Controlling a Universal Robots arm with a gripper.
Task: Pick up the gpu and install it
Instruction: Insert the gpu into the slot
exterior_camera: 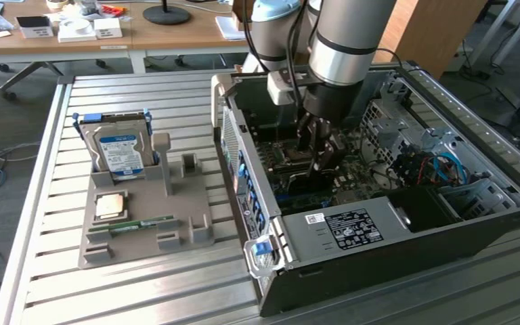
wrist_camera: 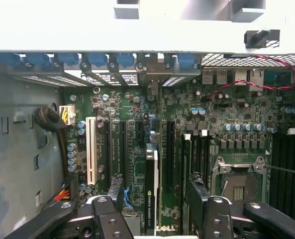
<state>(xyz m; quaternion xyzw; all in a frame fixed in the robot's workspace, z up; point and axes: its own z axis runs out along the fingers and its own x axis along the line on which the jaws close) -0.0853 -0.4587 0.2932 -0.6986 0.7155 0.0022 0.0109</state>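
Gripper [wrist_camera: 154, 219] jaws spread wide inside computer case [exterior_camera: 477, 223], straddling gpu [wrist_camera: 151, 194] without visible grip. Gpu stands edge-on in motherboard [wrist_camera: 137, 104] slot. Verify full seating; keep fingers [wrist_camera: 115, 191] clear of neighbouring slots.

1. Gripper [wrist_camera: 154, 219] open, fingers [wrist_camera: 115, 191] either side of the gpu [wrist_camera: 151, 189], not clamped.
2. Gpu stands edge-on in a motherboard [wrist_camera: 137, 107] slot (black face w/ print visible).
3. White slot [wrist_camera: 92, 149] beside black ones; empty CPU socket [wrist_camera: 239, 181] nearby.
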